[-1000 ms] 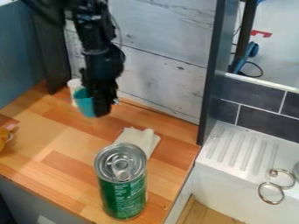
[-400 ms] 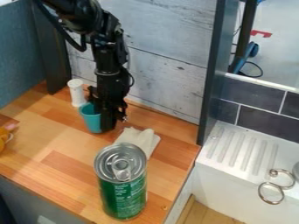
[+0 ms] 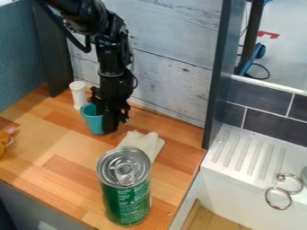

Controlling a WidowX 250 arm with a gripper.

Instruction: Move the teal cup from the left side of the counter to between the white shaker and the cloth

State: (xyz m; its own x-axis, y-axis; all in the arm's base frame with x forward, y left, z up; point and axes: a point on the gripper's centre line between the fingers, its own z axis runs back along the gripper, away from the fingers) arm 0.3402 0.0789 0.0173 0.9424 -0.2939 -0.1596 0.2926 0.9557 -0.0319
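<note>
At the back left of the wooden counter, the black gripper (image 3: pixel 108 126) points straight down, shut on the right side of a teal cup (image 3: pixel 92 121). The cup is upright, at or just above the wood, its right side partly covered by the gripper. Close behind it to the left stands a white cylindrical container (image 3: pixel 78 95). A crumpled pale cloth (image 3: pixel 142 143) lies to the right and nearer the front. In front of the cloth stands a tall green can (image 3: pixel 126 195) with a silver top.
The wooden counter (image 3: pixel 66 148) is bordered by a whitewashed plank wall (image 3: pixel 171 76) behind. An orange object (image 3: pixel 3 141) lies at the left edge. On the right are a dark upright post (image 3: pixel 217 72) and a white sink (image 3: pixel 240 179) with metal rings (image 3: pixel 278 198).
The gripper and teal cup have come down and slightly right, uncovering the white container. Since the later of the earlier frames, both have risen very slightly.
</note>
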